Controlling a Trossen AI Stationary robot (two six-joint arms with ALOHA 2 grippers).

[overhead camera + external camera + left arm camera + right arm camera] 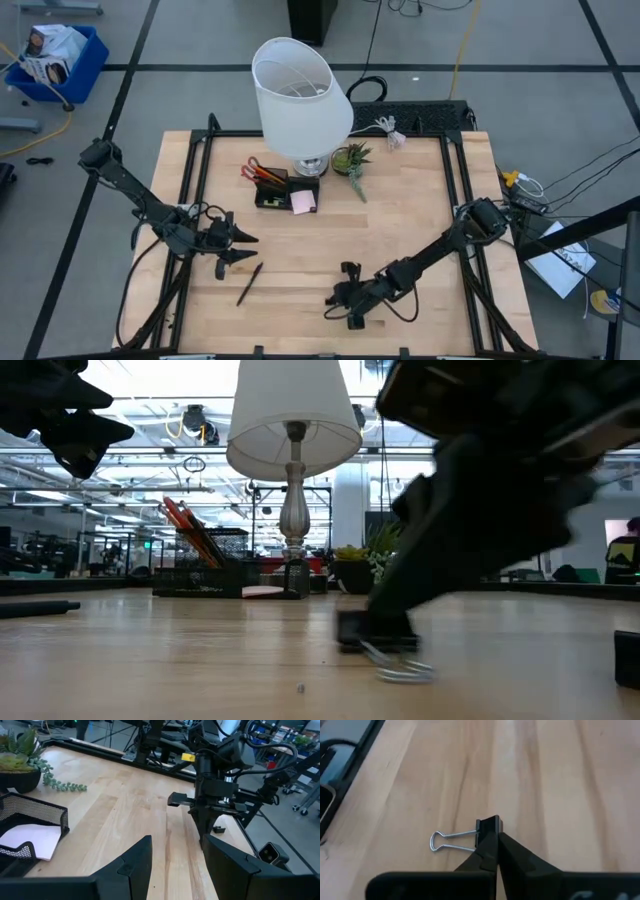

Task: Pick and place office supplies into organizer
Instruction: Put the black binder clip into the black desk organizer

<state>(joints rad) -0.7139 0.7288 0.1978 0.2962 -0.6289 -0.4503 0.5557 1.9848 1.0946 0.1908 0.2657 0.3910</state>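
Right gripper low at the near edge of the table, fingers pinched together on the black body of a binder clip; clip's wire loops lie flat on the wood, sticking out sideways from the fingertips; left gripper off to that gripper's far side across the boards, raised, fingers apart, nothing between them; black pen on the table just beside it; farther back, mesh organizer with red-handled scissors and pink sticky-note pad, at the foot of the white-shaded lamp; potted plant beside it.
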